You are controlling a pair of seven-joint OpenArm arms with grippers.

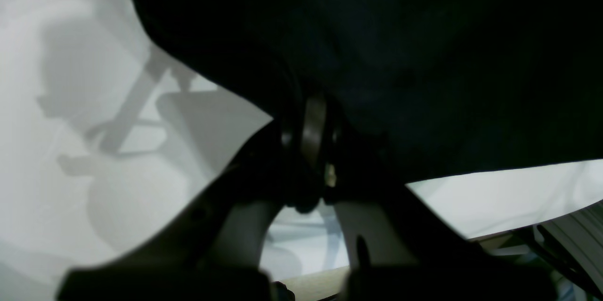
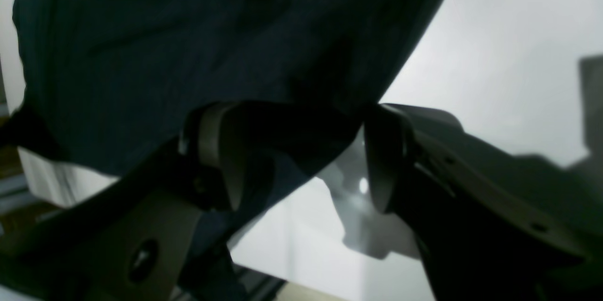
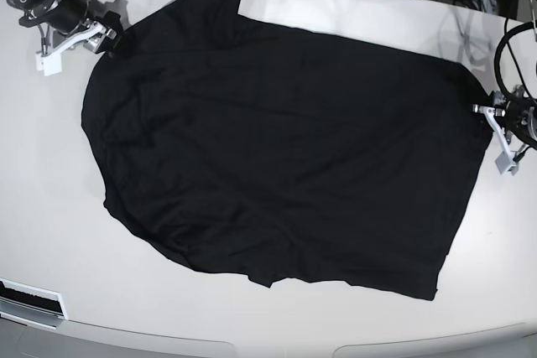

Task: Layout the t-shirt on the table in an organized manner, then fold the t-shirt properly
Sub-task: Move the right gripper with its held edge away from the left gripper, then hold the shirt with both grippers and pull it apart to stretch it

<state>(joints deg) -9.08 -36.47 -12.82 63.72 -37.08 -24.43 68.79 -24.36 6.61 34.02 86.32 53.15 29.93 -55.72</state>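
From my remote station, I see the t-shirt point(image 3: 277, 157) spread nearly flat across the table point(image 3: 50, 232), wrinkled along its near hem. My left gripper point(image 1: 308, 145) pinches the shirt's edge on the base view's right, its jaws pressed together on the cloth. My right gripper point(image 2: 301, 159) stands spread at the opposite corner, black fabric draped between its fingers point(image 2: 381, 159).

We cannot find the tiny logo on the plain black soft fabric t-shirt point(image 3: 277, 157); its far part leaves the picture's top edge. Both wrist views are blurred.
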